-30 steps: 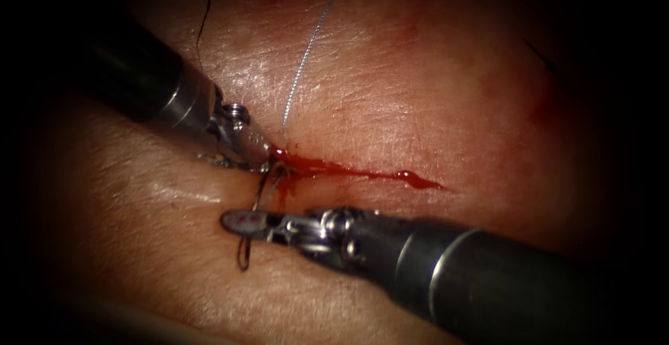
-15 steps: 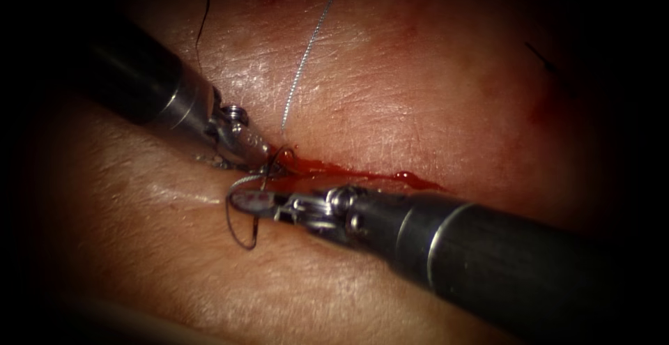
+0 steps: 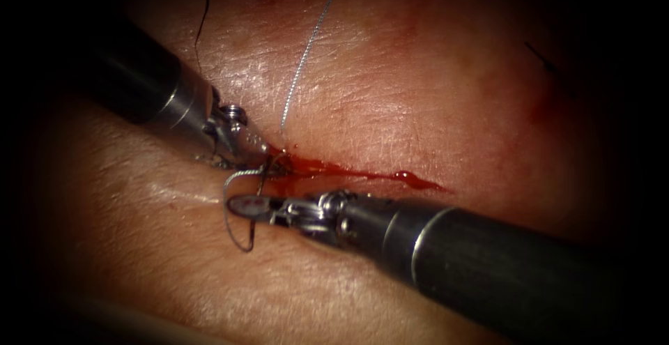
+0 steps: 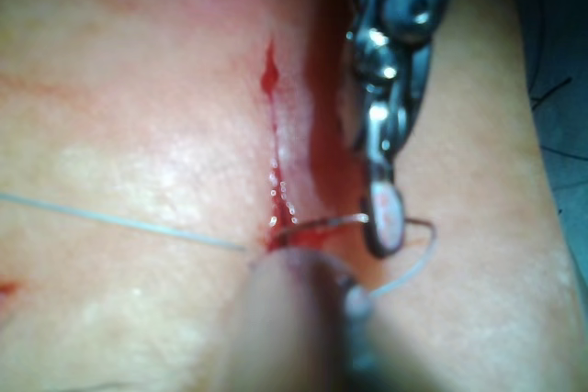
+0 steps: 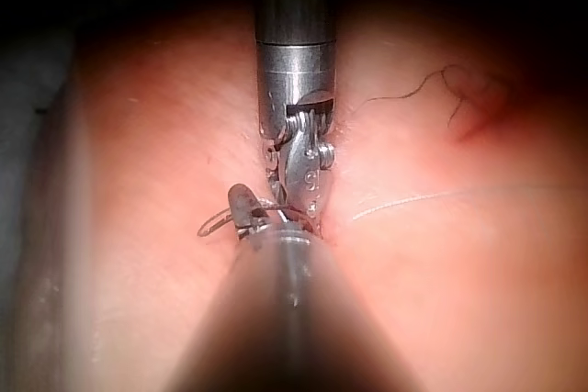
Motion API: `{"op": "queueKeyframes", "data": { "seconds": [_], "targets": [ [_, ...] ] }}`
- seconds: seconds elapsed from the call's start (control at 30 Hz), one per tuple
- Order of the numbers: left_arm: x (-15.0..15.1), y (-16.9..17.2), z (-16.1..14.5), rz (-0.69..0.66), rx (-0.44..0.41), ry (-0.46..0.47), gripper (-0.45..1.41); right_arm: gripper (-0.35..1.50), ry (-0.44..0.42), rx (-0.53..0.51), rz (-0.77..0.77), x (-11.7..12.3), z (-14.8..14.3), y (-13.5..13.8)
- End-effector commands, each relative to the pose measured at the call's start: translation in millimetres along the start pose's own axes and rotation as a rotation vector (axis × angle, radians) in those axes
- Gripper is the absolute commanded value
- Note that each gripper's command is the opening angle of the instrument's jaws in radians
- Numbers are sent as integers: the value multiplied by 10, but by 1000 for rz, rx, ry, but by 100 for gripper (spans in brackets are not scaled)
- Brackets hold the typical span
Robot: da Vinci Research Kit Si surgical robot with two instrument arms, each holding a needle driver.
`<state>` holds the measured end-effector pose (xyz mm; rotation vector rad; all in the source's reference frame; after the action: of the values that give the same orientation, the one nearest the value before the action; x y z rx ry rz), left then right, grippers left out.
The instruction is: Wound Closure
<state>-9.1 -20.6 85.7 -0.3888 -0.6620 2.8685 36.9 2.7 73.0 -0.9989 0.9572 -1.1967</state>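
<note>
The cut (image 3: pixel 376 175) runs across the tissue (image 3: pixel 390 94) with red fluid (image 3: pixel 408 176) along it. My left tool (image 3: pixel 263 158) comes in from the upper left with its tip at the cut's left end, jaws shut on the thread there. My right tool (image 3: pixel 240 205) lies just below the cut, jaws shut at the dark curved needle. The needle and its pale thread form a loop (image 3: pixel 226 202) around the right tool's tip. The left wrist view shows the loop (image 4: pixel 427 245) curving round the right tool (image 4: pixel 384 222). A pale thread (image 3: pixel 300 73) rises from the tissue above the cut.
Thin dark strands lie on the tissue at the upper left (image 3: pixel 202 17) and far right (image 3: pixel 540 56). The right wrist view shows another dark strand (image 5: pixel 432 80) beside the left tool (image 5: pixel 308 208). The right shaft (image 3: pixel 488 261) crosses the lower right.
My right tool has moved up towards the cut, and the pale thread at the needle's tail now shows as a loop. The left tool has stayed put.
</note>
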Motion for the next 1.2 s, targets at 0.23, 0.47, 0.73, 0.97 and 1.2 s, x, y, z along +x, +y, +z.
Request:
{"op": "queueKeyframes", "data": {
  "seconds": [0.23,0.47,0.73,0.97,1.2],
  "targets": [
    [-3,6,5,-22,-6,-1,36,-35,-37,-115,244,-4,16,-12],
    [-5,7,-2,-25,-10,12,36,-35,-45,-185,385,-17,12,-19],
    [-5,4,-40,-41,28,58,42,-35,-57,-266,554,-32,3,-25],
    [-17,8,-129,-78,97,150,46,-35,-89,-327,611,-48,-9,-18],
    [-46,57,-192,-135,158,234,32,-35,-125,-374,610,-62,-18,0]
  ]
}}
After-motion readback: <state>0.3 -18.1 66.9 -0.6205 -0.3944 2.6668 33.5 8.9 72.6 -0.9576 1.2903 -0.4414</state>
